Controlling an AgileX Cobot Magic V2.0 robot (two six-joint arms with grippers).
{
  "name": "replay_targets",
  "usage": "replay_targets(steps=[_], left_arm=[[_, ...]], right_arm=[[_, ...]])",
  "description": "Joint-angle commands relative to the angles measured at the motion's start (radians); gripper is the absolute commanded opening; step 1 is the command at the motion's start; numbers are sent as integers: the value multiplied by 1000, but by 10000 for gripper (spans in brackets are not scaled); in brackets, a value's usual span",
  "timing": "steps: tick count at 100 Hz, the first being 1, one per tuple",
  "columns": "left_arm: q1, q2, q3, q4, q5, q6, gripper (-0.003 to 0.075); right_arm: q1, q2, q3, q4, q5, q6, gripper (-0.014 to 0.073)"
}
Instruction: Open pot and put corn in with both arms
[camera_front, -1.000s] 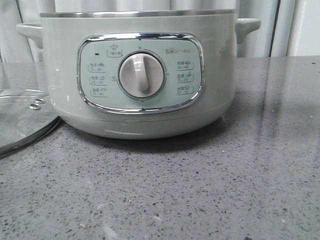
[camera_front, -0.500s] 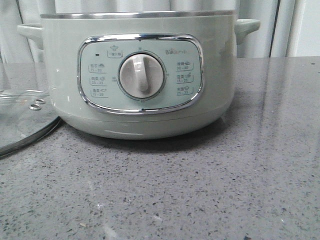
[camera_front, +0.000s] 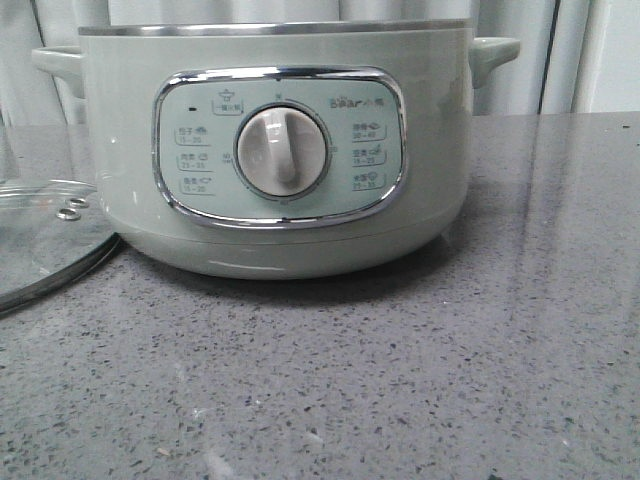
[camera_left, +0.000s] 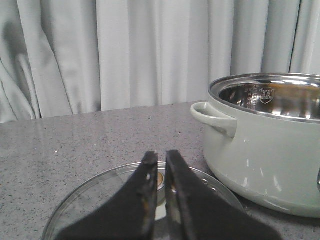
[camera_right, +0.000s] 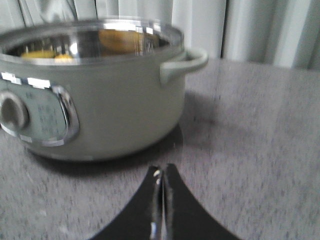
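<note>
Your left pincer (camera_left: 161, 156) is clenched, fingers pressed together with nothing between them, hanging over the glass lid (camera_left: 100, 200) that lies flat on the counter (camera_left: 75, 145). Beyond it to one side stands the pot (camera_left: 260, 145), uncovered. Your right pincer (camera_right: 161, 172) is also clenched and empty, low over bare counter, with the pot's wall just ahead of its tips. You can see the corn (camera_right: 119, 41) as a blurred yellow shape inside the pot.
</note>
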Motion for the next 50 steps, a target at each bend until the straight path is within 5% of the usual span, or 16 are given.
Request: replay_targets(steps=[1, 50], left_arm=[[-8, -27, -33, -10, -71, -3, -20], [5, -27, 2, -10, -80, -3, -20]], right_arm=[[0, 3, 14, -8, -89, -9, -70], [0, 3, 132, -8, -84, -9, -70]])
